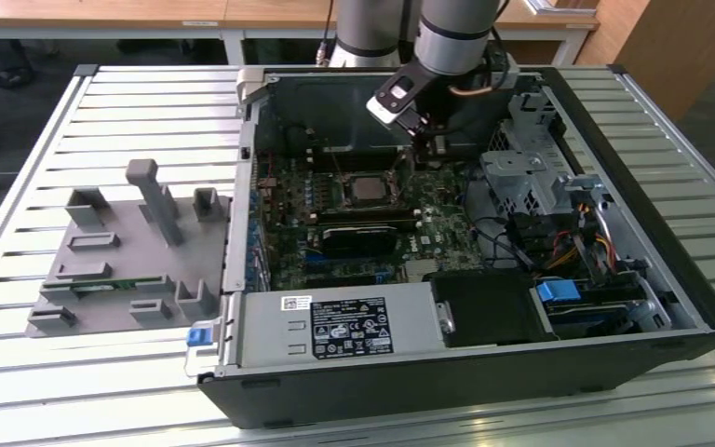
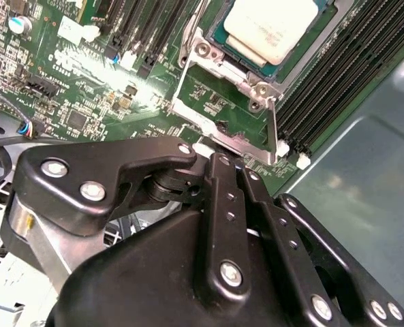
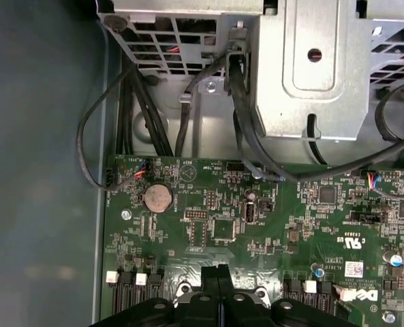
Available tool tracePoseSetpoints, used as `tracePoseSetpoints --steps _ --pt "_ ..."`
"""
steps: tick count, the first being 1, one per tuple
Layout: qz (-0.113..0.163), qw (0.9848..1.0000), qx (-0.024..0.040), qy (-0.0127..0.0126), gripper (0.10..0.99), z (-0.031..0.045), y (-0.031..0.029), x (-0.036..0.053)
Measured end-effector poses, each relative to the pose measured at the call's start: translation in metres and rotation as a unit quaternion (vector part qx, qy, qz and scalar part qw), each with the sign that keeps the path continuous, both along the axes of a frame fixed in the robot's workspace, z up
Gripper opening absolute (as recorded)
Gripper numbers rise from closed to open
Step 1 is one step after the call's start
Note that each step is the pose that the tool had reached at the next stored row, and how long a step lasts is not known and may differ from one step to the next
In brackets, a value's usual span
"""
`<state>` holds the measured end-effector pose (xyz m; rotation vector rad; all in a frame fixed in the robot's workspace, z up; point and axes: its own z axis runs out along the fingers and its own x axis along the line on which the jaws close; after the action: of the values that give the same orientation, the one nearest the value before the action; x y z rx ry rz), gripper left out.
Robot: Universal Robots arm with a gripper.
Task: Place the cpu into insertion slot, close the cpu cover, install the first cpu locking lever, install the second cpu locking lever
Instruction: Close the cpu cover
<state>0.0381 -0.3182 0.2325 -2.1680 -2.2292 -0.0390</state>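
Jaws are seen pressed together in both wrist views, with no gap between them; whether a thin edge is caught there cannot be told. The gripper (image 2: 221, 162) is held low over the motherboard (image 2: 86, 88). Its tips are touching or just beside the free edge of the cpu cover (image 2: 239, 142), which is swung open off the socket so that green board is seen through its window. Past the cover's hinge side, the cpu (image 2: 273, 24) is already seated flat in the insertion slot (image 2: 237, 49), so closing the cover is judged to be the step in hand. For that step, the cover is best pressed at the middle of its free edge and carried over in an arc about the hinge, so that it is laid flat on the chip rather than dragged across it. Side load should be kept off the memory slots (image 2: 338, 75) beside the socket. In the exterior view the arm (image 1: 454, 37) is seen reaching down into the computer case (image 1: 457, 386).
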Motion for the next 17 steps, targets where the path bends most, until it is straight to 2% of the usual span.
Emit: tracePoseSetpoints --steps 17 --pt "0.000 1.0000 0.0000 0.0000 0.106 -0.0005 0.0000 -0.0160"
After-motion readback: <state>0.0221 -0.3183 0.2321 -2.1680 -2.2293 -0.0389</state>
